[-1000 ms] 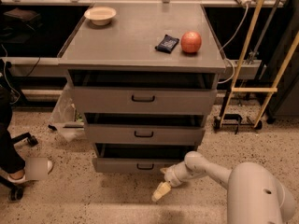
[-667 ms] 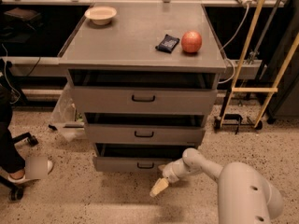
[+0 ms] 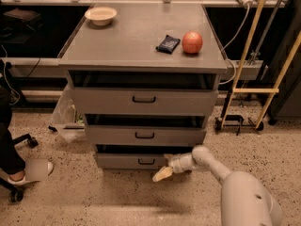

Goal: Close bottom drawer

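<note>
Grey flat front down at floor level: bottom drawer, lowest of three in the cabinet, sitting out a little with a dark slot of open box showing above its top edge. Small black bar handle at centre. Gripper low, just right of and below that handle, cream tip close in front of the drawer face near its lower edge. Touching or a sliver apart, hard to call from this angle. Claw wide or narrow? Wide open.

Looks rigid: a flat panel on slides, nothing soft or fragile (deep box, so likely some weight and drag on the runners). No grasp needed for a close. Better a flat push on the front, centred near the handle, to keep the box from skewing. Smooth face, so risk of a glancing tip sliding off toward the speckled floor. Middle drawer right above, similar handle, not the target.
</note>
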You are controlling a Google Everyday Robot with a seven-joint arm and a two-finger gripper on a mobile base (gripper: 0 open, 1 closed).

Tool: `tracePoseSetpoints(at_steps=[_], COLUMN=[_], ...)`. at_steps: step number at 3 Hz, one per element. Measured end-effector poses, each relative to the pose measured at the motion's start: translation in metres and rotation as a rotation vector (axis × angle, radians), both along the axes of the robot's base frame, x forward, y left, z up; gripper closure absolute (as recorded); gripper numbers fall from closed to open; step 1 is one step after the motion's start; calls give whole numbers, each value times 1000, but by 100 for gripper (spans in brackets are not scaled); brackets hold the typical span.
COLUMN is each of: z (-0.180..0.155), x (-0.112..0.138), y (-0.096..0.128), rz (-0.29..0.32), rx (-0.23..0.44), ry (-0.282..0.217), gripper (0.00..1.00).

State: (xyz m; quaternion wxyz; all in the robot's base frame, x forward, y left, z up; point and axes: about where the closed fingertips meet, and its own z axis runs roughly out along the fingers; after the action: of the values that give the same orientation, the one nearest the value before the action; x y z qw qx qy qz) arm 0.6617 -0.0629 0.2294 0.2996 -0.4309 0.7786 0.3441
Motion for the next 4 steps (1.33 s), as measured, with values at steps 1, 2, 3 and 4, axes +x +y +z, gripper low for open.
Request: tracePoseSetpoints(at_steps=[1, 2, 3, 4], z=[15, 20, 20, 22], x=[15, 20, 20, 12], y=[-7, -10, -10, -15], rz=[-67, -97, -97, -120], rx=[76, 142, 142, 108], ry=[-72, -116, -116, -111], gripper=[0, 0, 0, 0])
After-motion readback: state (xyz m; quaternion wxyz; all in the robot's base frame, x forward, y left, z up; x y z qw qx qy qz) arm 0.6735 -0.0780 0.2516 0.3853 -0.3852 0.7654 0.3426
